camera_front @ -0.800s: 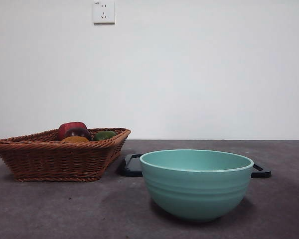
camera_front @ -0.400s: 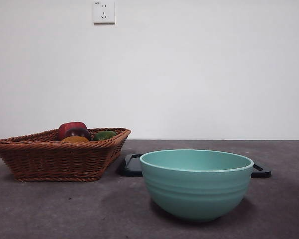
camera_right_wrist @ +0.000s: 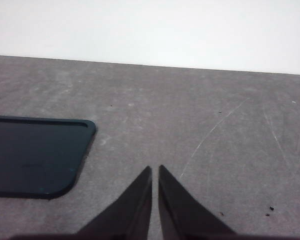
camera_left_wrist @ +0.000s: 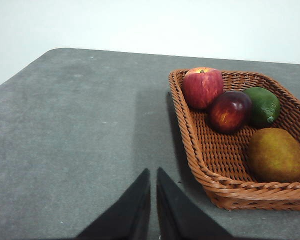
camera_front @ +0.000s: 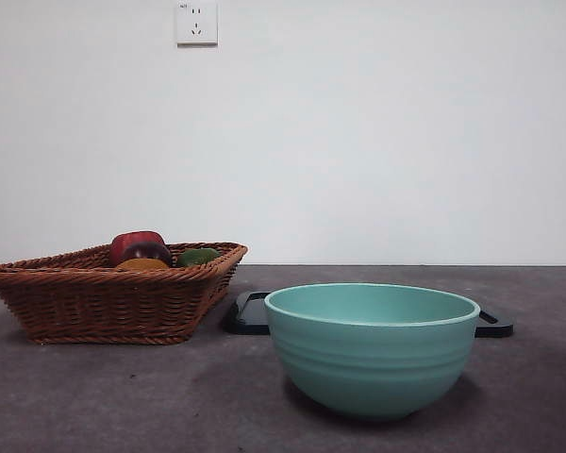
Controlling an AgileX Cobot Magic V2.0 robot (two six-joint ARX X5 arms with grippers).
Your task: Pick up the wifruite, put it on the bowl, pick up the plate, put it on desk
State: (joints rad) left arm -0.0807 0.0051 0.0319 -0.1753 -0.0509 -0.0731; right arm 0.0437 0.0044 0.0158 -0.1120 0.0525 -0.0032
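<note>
The wifruite (camera_left_wrist: 276,155), a dull orange-brown fruit, lies in the brown wicker basket (camera_left_wrist: 210,175); only its top (camera_front: 141,265) shows over the rim in the front view. The mint-green bowl (camera_front: 372,359) stands empty on the dark grey desk (camera_front: 123,396), right of the basket. A flat black tray (camera_front: 250,316) lies behind the bowl, and its corner (camera_right_wrist: 35,155) shows in the right wrist view. No separate plate is in view. My left gripper (camera_left_wrist: 153,172) hovers shut over bare desk beside the basket. My right gripper (camera_right_wrist: 155,169) is shut over bare desk beside the tray.
The basket also holds a red apple (camera_left_wrist: 202,87), a dark red fruit (camera_left_wrist: 229,111) and a small green fruit (camera_left_wrist: 262,106). A white wall with a socket (camera_front: 196,23) closes off the back. The desk's rounded corner (camera_left_wrist: 55,52) is left of the basket.
</note>
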